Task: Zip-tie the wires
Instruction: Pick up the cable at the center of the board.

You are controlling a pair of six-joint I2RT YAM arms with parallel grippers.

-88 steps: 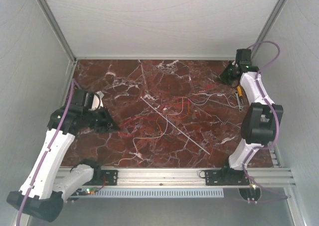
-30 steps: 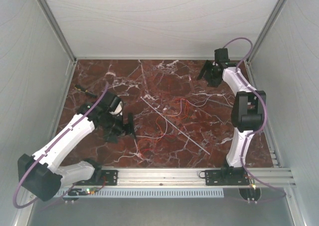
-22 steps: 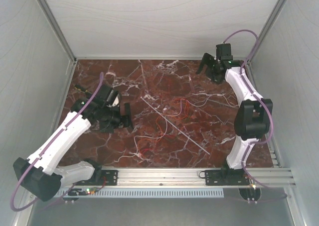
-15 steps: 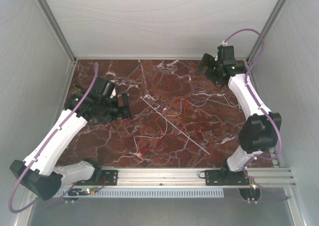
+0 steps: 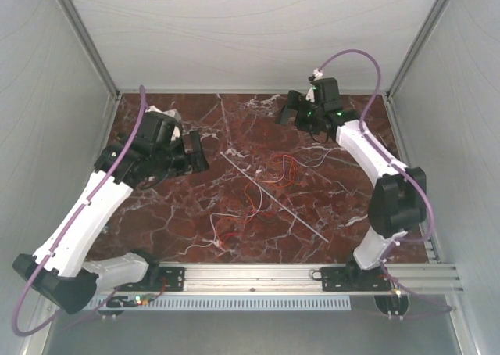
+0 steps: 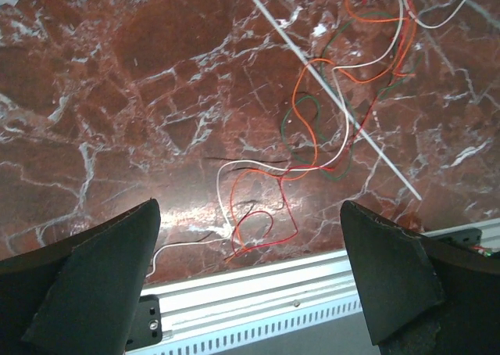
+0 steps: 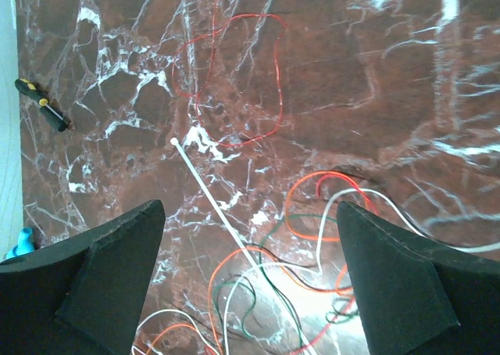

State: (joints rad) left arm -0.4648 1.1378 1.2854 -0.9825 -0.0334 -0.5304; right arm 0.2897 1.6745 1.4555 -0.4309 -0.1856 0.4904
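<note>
Top external view, read together with both wrist views. The long, straight, stiff, pale grey-white plastic zip tie (image 5: 273,197) lies flat on the glossy red-brown, white-veined marble-patterned bench (image 5: 148,222). Its long axis runs diagonally from a far-left end near the bench centre to a near-right end towards the right arm's base. The thin, limp red-orange, white and green wires (image 6: 316,136) lie in loose curls and loops across the middle of the zip tie. They cross it at several places and are not bundled. The black two-fingered left end effector (image 5: 197,153) hovers above the bench with its jaws wide apart and nothing between them. The far-left end of the zip tie lies just to its right, and the strip leads away from it towards the near right. The black right end effector (image 5: 287,107) hangs over the far part of the bench, jaws likewise apart and empty, with zip tie and wires on its near side. By judgement the left arm is the nearer to the tie's far end, and neither gathering nor threading has begun. The bench surface looks smooth, so the thin flat strip probably offers little edge to pinch. The slack wires are likely to slip and spring apart when gathered. A small black-and-yellow screwdriver (image 7: 53,114) lies well apart from the wires, near the bench's edge.
</note>
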